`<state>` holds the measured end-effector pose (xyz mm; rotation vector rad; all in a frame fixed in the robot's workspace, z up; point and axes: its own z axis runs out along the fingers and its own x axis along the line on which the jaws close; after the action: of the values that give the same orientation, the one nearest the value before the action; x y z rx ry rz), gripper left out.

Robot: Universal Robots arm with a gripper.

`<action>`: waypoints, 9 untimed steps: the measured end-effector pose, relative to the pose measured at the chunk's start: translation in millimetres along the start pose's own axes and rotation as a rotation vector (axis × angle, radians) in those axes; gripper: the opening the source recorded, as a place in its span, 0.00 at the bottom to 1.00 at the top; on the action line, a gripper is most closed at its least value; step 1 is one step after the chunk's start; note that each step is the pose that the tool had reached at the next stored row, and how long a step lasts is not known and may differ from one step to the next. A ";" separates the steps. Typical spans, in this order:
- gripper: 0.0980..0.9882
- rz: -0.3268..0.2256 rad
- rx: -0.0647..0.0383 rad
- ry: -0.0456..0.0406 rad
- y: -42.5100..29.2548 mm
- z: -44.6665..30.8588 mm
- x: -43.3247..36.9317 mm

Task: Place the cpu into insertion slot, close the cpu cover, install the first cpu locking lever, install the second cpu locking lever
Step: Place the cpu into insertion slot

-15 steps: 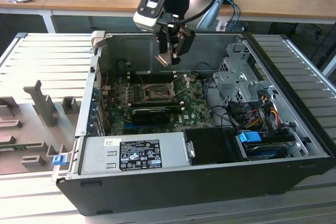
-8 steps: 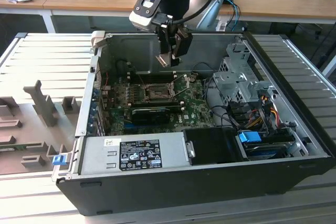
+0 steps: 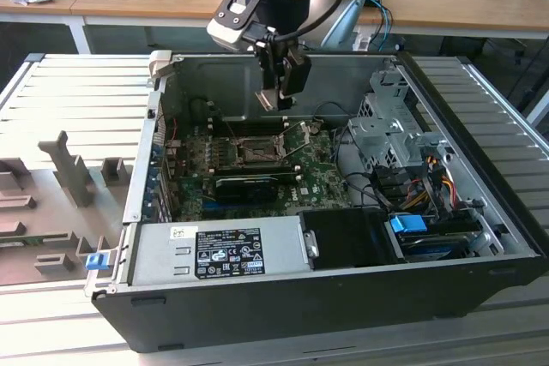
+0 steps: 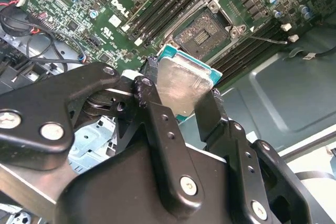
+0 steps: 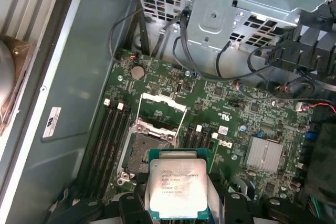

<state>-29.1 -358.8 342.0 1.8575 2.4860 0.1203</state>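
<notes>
In the exterior view my black two-fingered pincer (image 3: 276, 99) hangs inside the open black steel computer case (image 3: 343, 306), which lies on the ribbed grey metal worktop (image 3: 77, 83). Directly beneath the pincer the case holds the green motherboard (image 3: 309, 173), with a grey labelled power supply (image 3: 223, 250) on the side nearer this camera. A silver perforated drive cage (image 3: 386, 126) sits toward the exterior view's right. In the second wrist view the pincer is clamped on the cpu (image 4: 184, 85), a small flat square chip with a silver-grey metal top and teal rim, one finger on each opposite edge. Beyond the fingertips, apart from the chip, lies the insertion slot (image 4: 202, 31), a square dark socket with its pin field bare. In the first wrist view the cpu cover (image 5: 160, 109), a thin silver frame plate, stands swung up on the slot's far side from the pincer, leaving the socket open. As I judge it, I should square the chip to the socket frame, level it, match the notches, then lower it straight down with no sideways slide, since those pins look easy to bend.
</notes>
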 end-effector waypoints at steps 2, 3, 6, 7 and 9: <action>0.48 0.000 0.000 0.0000 -0.1 1.2 0.0; 0.48 0.001 0.000 -0.0001 -0.2 2.2 0.0; 0.48 0.013 0.000 -0.0011 -0.3 3.2 -0.1; 0.48 0.019 0.000 -0.0016 -0.3 3.4 -0.1; 0.48 0.040 -0.001 -0.0038 -0.4 4.1 -0.1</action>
<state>-29.1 -358.8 337.8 1.9061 2.4468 0.1185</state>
